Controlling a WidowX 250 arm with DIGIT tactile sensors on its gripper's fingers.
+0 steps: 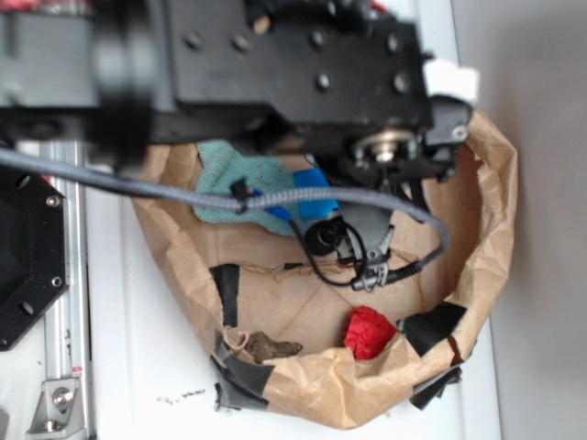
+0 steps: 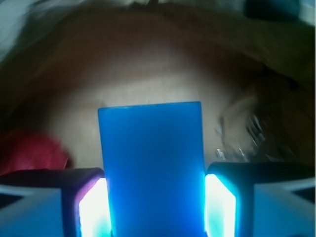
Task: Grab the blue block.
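Note:
The blue block (image 2: 150, 158) is a flat bright-blue bar standing lengthwise between my gripper's (image 2: 155, 200) two jaws. Both lit pads (image 2: 94, 207) press on its long sides, so the gripper is shut on it. In the exterior view the blue block (image 1: 315, 177) shows only in parts under the arm and a grey cable, at the edge of the pale teal knitted cloth (image 1: 240, 179). The fingers themselves are hidden there by the black arm. The block is clear of the paper floor.
Everything sits inside a crumpled brown paper bag (image 1: 486, 183) with rolled-down walls and black tape patches. A small red lump (image 1: 369, 332) lies near the bag's front wall, and shows at the left in the wrist view (image 2: 29, 150). A dark brown scrap (image 1: 271, 346) lies front left.

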